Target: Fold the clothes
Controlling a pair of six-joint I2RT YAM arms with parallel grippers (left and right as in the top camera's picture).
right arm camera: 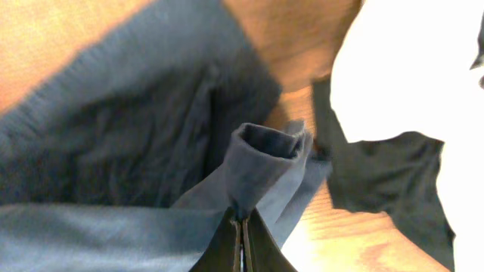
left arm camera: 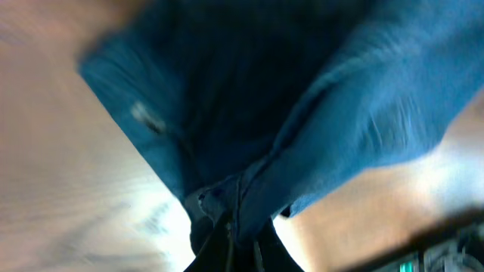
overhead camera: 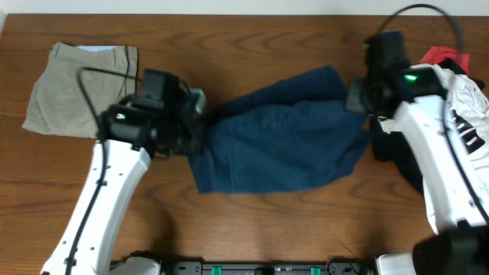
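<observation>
Navy trousers [overhead camera: 279, 141] — bunched at the centre of the table [overhead camera: 252, 229], long axis left–right, right end angled toward the far edge. Left gripper [left arm camera: 231, 240] is clamped on the left end; right gripper [right arm camera: 242, 230] pinches a fold at the right end.

White arms [overhead camera: 114, 177] with black wrists [overhead camera: 164, 95], green lights [overhead camera: 413, 76], black cables [overhead camera: 422, 7].

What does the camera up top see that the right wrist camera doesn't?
Only overhead: folded beige trousers at the far left, a red piece at the far right, and the left arm and right arm at opposite ends of the navy trousers.
Only right wrist: close up, the right jaws shut on a bunched bit of those trousers.
Both: the navy trousers, the wooden table, the white shirt and a black piece beside them.
</observation>
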